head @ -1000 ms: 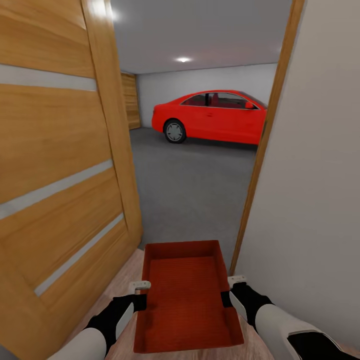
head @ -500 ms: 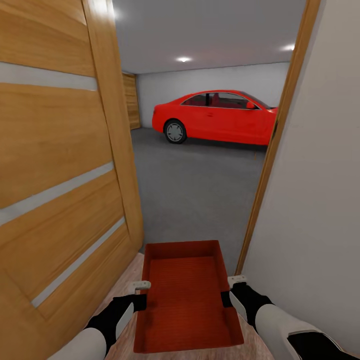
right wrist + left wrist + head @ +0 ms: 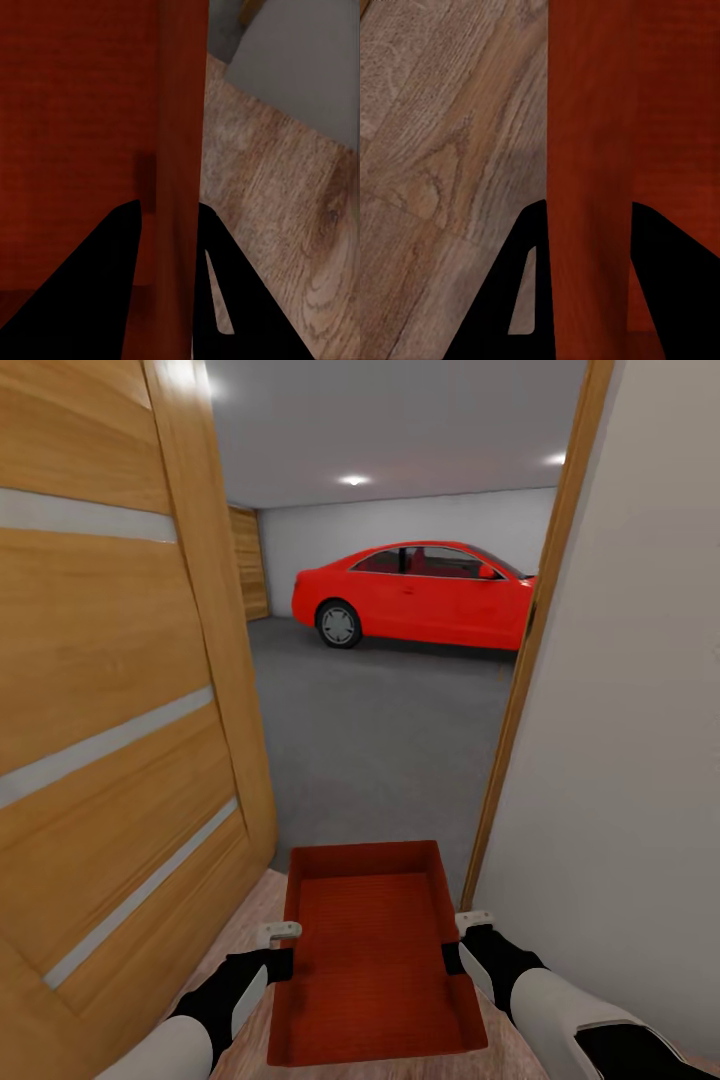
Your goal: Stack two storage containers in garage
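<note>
Red bin point(image 3: 375, 960) held level in front of me, over wood-plank floor point(image 3: 442, 150) at a doorway. My left gripper point(image 3: 278, 950) clamps its left wall; in the left wrist view the wall point(image 3: 589, 187) runs between the two black fingers point(image 3: 506, 300). My right gripper point(image 3: 462, 940) clamps the opposite wall, which also passes between that gripper's fingers point(image 3: 97, 292). Bin looks empty. Open wooden door point(image 3: 110, 680) close on my left, white wall point(image 3: 630, 710) on my right. Ahead: grey concrete floor point(image 3: 380, 730), red car point(image 3: 420, 595) well beyond.
</note>
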Available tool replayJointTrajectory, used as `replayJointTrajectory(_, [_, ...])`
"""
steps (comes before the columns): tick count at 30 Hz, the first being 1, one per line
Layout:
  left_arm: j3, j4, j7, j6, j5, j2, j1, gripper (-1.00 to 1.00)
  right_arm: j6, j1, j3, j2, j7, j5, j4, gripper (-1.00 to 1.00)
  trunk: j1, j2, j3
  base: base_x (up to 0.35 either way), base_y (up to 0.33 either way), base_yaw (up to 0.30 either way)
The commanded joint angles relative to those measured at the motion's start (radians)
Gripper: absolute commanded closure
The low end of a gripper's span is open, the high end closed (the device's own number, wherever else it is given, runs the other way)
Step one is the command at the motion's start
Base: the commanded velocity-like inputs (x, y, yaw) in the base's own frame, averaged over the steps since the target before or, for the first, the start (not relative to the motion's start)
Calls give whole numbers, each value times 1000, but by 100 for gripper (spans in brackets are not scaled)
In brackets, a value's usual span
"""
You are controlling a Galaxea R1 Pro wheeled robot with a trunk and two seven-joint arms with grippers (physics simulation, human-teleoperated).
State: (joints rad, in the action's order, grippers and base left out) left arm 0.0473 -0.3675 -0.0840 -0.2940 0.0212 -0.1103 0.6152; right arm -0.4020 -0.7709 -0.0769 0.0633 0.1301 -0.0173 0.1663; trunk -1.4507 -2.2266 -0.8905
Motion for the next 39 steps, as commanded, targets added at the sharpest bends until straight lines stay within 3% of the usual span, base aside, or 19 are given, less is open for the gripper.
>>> replayJointTrajectory(1, [6, -2, -5, -7, -10, 0, 0, 100, -8, -1, -1, 0, 2, -4, 2, 100, 0, 0, -1, 17, 35, -39])
replayJointTrajectory(21, [7, -2, -5, -7, -10, 0, 0, 100, -8, -1, -1, 0, 2, -4, 2, 100, 0, 0, -1, 76, 131, -11])
replayJointTrajectory(39, [7, -2, -5, -7, -10, 0, 0, 100, -8, -1, -1, 0, 2, -4, 2, 100, 0, 0, 4, 2, 12, -170])
